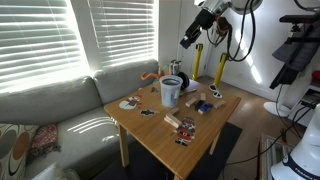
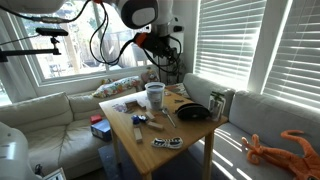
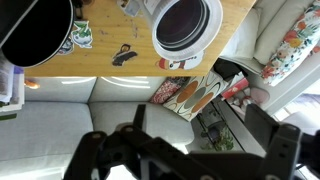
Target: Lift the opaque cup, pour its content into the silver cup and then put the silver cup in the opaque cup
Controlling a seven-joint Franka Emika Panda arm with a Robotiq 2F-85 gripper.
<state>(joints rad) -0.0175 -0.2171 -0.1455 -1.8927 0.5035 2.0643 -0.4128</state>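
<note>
My gripper (image 3: 188, 150) is spread wide w/ nothing in it, high over the table (image 1: 150, 125), upper right of frame in an exterior view. Opaque cup (image 3: 186, 53) stands upright near table centre; in wrist view it's top middle, just right of a black round thing (image 3: 40, 30). Inside its whitish rim there's a darker ring, prob. the silver cup (image 3: 186, 22) nested, but too small to confirm. No silver cup seen standing apart. I judge the nesting step done or nearly. Next: keep clear of the cup, check it sits level, regrasp only if tilted.
</note>
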